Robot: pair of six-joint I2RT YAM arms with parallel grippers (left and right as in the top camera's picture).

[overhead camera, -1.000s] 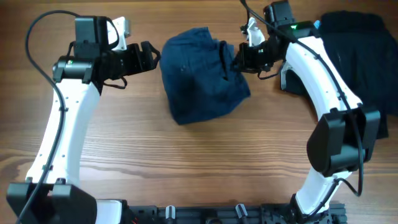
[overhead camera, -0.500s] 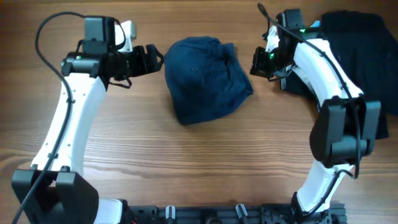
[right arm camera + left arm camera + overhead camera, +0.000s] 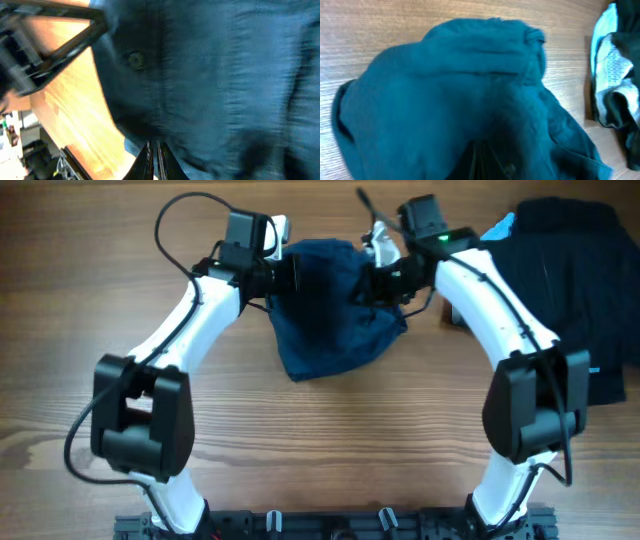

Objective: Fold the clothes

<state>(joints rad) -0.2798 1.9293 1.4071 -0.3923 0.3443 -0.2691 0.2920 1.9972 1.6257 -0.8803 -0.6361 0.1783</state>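
Note:
The navy-blue shorts (image 3: pixel 335 320) lie bunched on the table's far middle. My left gripper (image 3: pixel 293 275) sits at their upper left edge. In the left wrist view its dark fingers (image 3: pixel 481 152) are shut and held above the shorts (image 3: pixel 445 90). My right gripper (image 3: pixel 370 280) is at the shorts' upper right edge. Its fingers (image 3: pixel 154 147) are pressed together above the blue cloth (image 3: pixel 220 85), with nothing visible between them. A black garment (image 3: pixel 570 250) lies at the far right, with a grey, light-blue-edged piece (image 3: pixel 497 227) beside it.
Both arms reach in over the wooden table (image 3: pixel 300 440) and meet above the shorts. In the left wrist view the light-blue-edged piece (image 3: pixel 606 75) and the black garment (image 3: pixel 627 105) lie just right of the shorts. A button (image 3: pixel 134 60) shows on the shorts.
My left arm swung right to above the shorts' upper left edge and its gripper shut there. The right gripper, still shut, moved left from beside the shorts to above their upper right edge.

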